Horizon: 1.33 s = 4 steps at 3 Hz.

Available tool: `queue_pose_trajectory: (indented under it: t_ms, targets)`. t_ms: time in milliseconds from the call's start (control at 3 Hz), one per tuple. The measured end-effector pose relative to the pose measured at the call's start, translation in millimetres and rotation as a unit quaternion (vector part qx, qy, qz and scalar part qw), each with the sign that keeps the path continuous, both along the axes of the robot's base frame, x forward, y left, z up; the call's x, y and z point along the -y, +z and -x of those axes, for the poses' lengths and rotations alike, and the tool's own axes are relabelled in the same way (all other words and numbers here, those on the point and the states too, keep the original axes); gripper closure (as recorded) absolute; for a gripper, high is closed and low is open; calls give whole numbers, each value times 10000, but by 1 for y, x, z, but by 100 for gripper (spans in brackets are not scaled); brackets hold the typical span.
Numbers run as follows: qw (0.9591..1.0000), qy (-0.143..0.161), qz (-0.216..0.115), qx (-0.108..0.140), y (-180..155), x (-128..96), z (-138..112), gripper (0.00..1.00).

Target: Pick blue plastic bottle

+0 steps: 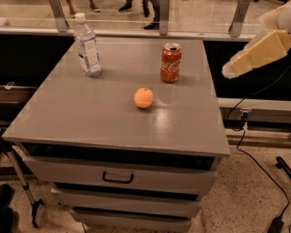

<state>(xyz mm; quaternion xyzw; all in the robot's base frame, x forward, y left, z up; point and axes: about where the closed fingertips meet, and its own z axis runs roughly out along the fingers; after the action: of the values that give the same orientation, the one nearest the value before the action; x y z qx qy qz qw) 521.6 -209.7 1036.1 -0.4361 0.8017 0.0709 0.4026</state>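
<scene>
The blue plastic bottle (87,44) stands upright at the far left corner of the grey cabinet top (91,113). It is clear and bluish, with a white cap and a white-blue label. My gripper (231,67) is at the end of the pale arm (263,48) that comes in from the upper right. It hangs in the air beyond the cabinet's right edge, far from the bottle and touching nothing.
A red Coca-Cola can (171,63) stands at the far middle-right of the top. An orange (143,98) lies near the centre. Drawers (118,175) face the front. A glass railing (159,13) runs behind. A cable (254,154) lies on the floor at right.
</scene>
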Motion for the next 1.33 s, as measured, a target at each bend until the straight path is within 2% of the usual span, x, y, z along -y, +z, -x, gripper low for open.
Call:
queue_pose_trajectory:
  t_ms: [333,667,1000,1333]
  targets:
    - [9995,-113,-296,23,9,-15,-26,0]
    - [9993,177,-339,30,17,-44,-57,0]
    - [9993,178,-339,30,17,-45,-57,0]
    - [9995,31,-291,116,16,-55,-67,0]
